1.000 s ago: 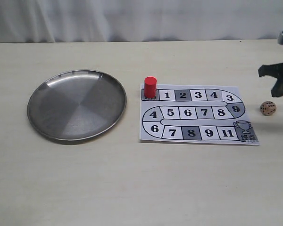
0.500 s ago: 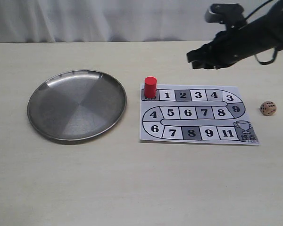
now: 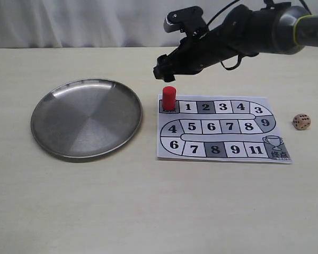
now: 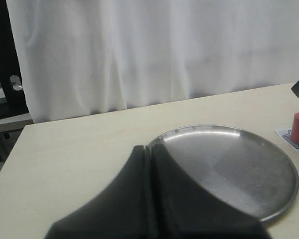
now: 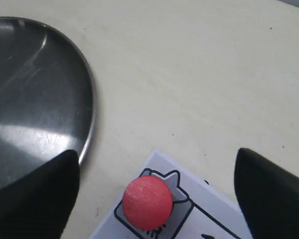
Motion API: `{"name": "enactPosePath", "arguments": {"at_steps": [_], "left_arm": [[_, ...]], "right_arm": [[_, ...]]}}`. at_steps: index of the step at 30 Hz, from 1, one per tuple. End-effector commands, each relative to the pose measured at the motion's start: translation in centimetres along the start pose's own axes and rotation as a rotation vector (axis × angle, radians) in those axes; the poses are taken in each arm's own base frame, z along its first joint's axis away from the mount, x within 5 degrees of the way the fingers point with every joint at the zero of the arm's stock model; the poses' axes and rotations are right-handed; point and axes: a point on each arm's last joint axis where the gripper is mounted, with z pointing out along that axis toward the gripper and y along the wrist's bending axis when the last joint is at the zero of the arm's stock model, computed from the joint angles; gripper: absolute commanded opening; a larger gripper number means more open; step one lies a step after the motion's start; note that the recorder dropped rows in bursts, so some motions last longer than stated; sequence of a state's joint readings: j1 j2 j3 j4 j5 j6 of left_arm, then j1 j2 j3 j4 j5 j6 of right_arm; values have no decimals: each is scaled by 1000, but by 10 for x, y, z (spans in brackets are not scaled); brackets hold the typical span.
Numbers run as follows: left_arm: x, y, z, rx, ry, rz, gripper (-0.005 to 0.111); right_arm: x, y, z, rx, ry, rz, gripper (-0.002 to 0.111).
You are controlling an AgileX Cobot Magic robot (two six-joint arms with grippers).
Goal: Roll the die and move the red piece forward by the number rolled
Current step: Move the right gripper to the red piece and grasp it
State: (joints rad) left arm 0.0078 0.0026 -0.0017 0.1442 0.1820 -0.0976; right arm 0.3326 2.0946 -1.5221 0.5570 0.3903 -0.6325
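Pale tabletop (image 3: 148,211); right hand (image 3: 164,69), spread apart, now over red piece (image 3: 169,98); die (image 3: 301,121) unmoved

- round silver metal plate (image 3: 86,117): brushed, shiny, catching light
- flat white paper game board (image 3: 222,138): matt print
- small bright red cylinder piece (image 3: 169,98): smooth, matt
- small tan cube die (image 3: 301,121): wooden-looking
- pale cream tabletop (image 3: 148,206): smooth, matt
- white curtain (image 4: 139,50): soft cloth

paper board (image 3: 222,127) | top row 1-2-3-4-3-9 | middle row 4-5-6-7-8 | bottom row 6-7-8-9-11
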Motion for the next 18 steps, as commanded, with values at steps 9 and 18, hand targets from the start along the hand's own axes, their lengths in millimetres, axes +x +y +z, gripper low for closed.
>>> {"name": "enactPosePath", "arguments": {"at_steps": [9, 18], "left_arm": [[0, -1, 0, 9, -10, 0, 0], [0, -1, 0, 9, -10, 0, 0]], "right_arm": [[35, -7, 53, 12, 104, -40, 75], [39, -8, 56, 10, 116, -8, 8]]}}
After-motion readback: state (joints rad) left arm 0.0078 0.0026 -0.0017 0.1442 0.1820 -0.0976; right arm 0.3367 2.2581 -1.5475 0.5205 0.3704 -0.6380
